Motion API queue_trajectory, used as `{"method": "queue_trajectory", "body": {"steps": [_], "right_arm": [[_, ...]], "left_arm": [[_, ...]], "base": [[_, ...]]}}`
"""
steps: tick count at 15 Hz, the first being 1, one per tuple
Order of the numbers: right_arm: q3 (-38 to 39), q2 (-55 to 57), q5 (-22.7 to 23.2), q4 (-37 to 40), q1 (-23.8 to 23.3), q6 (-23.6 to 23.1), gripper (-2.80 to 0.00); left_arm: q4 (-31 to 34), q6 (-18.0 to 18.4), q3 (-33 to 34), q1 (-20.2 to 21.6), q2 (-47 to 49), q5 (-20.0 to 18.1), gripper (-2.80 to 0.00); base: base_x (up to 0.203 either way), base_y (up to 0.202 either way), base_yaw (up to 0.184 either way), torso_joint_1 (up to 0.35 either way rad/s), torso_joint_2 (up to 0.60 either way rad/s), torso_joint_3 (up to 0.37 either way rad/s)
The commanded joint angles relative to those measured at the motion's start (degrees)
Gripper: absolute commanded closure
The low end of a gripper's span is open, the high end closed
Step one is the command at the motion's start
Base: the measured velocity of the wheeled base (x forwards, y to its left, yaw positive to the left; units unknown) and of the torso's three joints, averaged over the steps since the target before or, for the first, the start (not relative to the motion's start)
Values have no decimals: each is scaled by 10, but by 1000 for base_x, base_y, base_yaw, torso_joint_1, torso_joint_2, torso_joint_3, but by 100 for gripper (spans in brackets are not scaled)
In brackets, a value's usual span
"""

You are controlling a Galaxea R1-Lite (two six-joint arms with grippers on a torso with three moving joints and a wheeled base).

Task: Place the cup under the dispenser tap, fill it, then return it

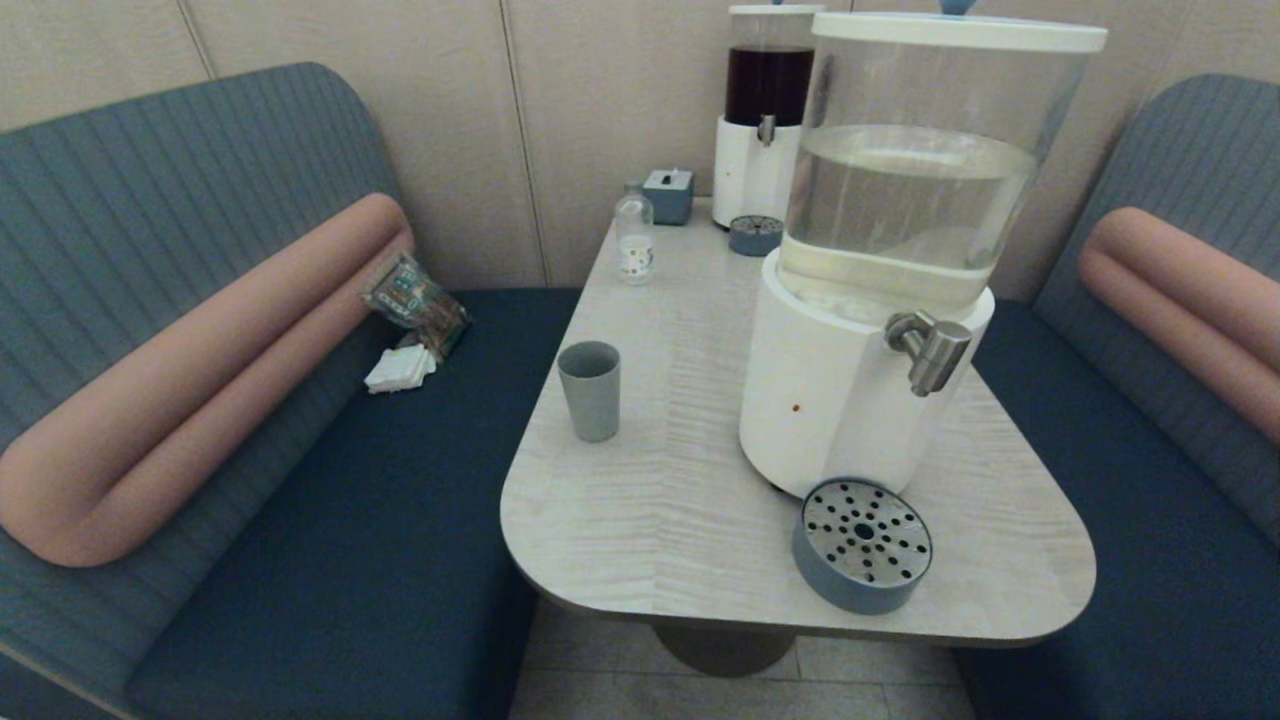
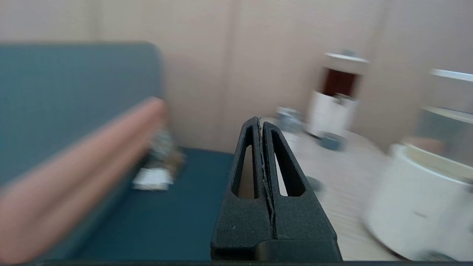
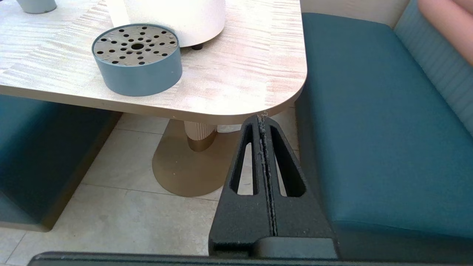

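The grey-blue cup (image 1: 590, 388) stands upright and alone on the left side of the pale table (image 1: 680, 500). The steel dispenser tap (image 1: 930, 348) juts from the white base of the big clear-water dispenser (image 1: 830, 400). Below the tap lies a round blue drip tray (image 1: 862, 545) with a perforated steel top. Neither gripper shows in the head view. My left gripper (image 2: 260, 123) is shut and empty, held back short of the left bench and facing the table. My right gripper (image 3: 262, 118) is shut and empty, low by the table's near right corner, below the drip tray (image 3: 137, 59).
A small clear bottle (image 1: 634, 240), a blue tissue box (image 1: 668, 195) and the dark-liquid dispenser (image 1: 765, 110) with its own small tray (image 1: 755, 235) stand at the far end. A snack packet (image 1: 415, 300) and napkins (image 1: 400, 370) lie on the left bench. Blue benches flank the table.
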Motion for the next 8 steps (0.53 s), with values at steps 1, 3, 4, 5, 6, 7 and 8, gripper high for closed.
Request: {"method": "queue_trajectory", "body": {"steps": [1,3,4,5,6,7,8], "right_arm": [[0,0,0,0,0,0,0],[0,0,0,0,0,0,0],[0,0,0,0,0,0,0],[0,0,0,0,0,-1,0],[0,0,0,0,0,-1,0],[0,0,0,0,0,0,0],[0,0,0,0,0,-1,0]], "left_arm": [[15,12,-4,24,-44,1,0],[56,30,3,38,-93,0,0],[74,36,16,40,-116,-2,0],[103,47,36,41,-137,-4,0],[136,63,57,41,-157,-10,0],[150,80,84,41,-163,-14,0],[154,93,113,41,-164,-16,0]], "base": [[0,0,0,0,0,0],[0,0,0,0,0,0],[0,0,0,0,0,0],[0,0,0,0,0,0],[0,0,0,0,0,0],[0,0,0,0,0,0],[0,0,0,0,0,0]]}}
